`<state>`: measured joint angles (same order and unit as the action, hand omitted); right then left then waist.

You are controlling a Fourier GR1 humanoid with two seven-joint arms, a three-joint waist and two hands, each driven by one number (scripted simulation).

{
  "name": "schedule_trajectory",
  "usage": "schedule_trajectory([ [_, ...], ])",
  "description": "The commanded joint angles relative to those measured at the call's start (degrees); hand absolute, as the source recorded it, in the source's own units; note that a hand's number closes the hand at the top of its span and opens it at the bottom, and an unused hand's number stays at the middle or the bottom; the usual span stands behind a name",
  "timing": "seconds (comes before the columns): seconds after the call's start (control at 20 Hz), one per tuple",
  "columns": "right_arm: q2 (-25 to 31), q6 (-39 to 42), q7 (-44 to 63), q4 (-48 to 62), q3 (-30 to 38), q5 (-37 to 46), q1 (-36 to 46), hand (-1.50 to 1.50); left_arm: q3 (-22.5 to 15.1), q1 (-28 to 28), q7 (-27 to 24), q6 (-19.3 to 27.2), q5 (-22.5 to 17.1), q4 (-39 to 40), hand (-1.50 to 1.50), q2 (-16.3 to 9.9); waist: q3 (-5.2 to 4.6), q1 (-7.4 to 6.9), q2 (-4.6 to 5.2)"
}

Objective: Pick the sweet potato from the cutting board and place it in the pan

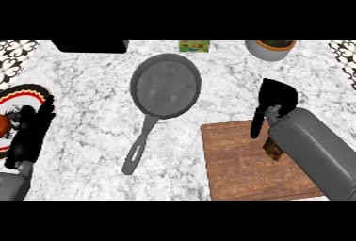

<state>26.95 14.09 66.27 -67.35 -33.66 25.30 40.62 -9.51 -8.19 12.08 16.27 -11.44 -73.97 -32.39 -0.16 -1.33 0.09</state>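
head view, looking steeply down on a white-grey marble counter (83, 136). centre: dark grey pan (167, 84), round bowl toward the far edge, long handle running down-left toward the viewer; nothing inside it. lower right: brown wooden cutting board (236, 174), near the pan's bowl but not touching it. r. forearm, grey, comes in from the lower-right corner and lies diagonally over the board's right part. right hand (277, 96) sits just beyond the board's far edge, above the counter, fingers bent downward, thumb hanging down over the board's far edge; whether it is closed round anything cannot be told from this view. sweet potato (272, 150): only a small brown-orange sliver shows on the board, tucked against the underside of the r. forearm, rest hidden; it is not in the pan. left hand (29, 134) at the left edge, fingers straight and pointing away from the viewer, holding nothing, resting beside and partly over a patterned plate (28, 94) w/ red-black rim. far edge, l. to r.: black object (90, 45), small green-yellow box (194, 45), grey pot (270, 51) w/ dark contents.
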Motion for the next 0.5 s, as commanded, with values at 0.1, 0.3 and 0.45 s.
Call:
schedule_trajectory([
  [0.1, -4.33, 7.10, 13.71, 2.99, -1.99, 0.91, 0.77, -1.50, 2.37, 0.69, -1.57, -2.23, -1.15, 2.03, 0.00, -0.83, 0.04, 1.13, -0.30],
  [0.3, -4.58, 8.14, 14.29, 3.46, -2.14, 2.11, 0.07, -1.50, 1.52, 1.19, -3.23, 0.58, 1.31, 3.61, 0.00, 1.73, 0.01, 1.85, -0.38],
  [0.45, -5.86, 8.11, 12.10, 9.30, -1.50, 3.37, 1.57, -1.50, 2.54, -1.27, 1.59, -2.03, -0.30, 0.16, 0.00, -0.81, 0.12, 0.95, -0.19],
])
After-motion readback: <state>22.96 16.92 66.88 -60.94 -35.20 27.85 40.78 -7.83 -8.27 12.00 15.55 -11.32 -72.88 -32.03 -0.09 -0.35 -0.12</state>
